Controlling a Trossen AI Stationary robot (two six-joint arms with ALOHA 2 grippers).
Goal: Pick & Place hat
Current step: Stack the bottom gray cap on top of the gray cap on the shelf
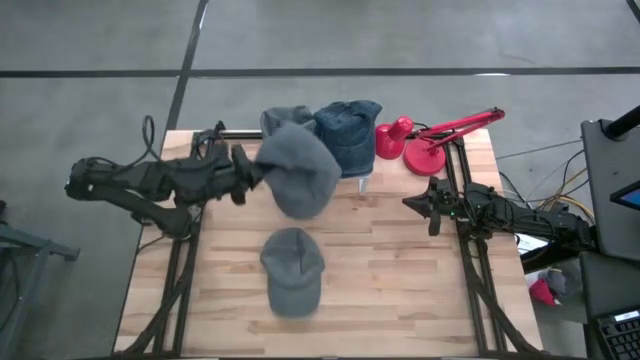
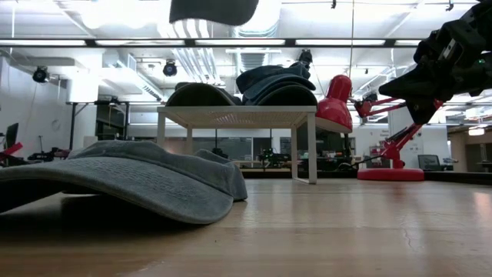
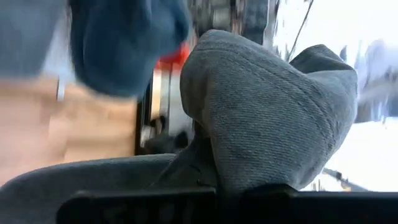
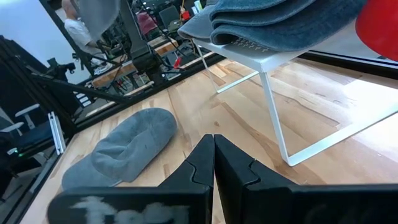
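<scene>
My left gripper is shut on a grey hat, which is raised high over the table's far middle; in the low view only the hat's underside shows at the top. A second grey cap lies brim-down on the table's near middle. A white rack at the far edge carries a grey hat and a blue denim hat. My right gripper waits shut near the table's right edge, touching nothing. My left gripper holds the grey hat by its left edge, coming in level from the table's left. In the left wrist view the cloth bulges over the fingers and hides the place of contact. The hat is lifted clear and hangs out past the fingers.
A red desk lamp stands at the far right corner beside the rack. The rack's thin white legs stand on the wood in front of my right gripper. Bare wood lies between the lying cap and the right arm.
</scene>
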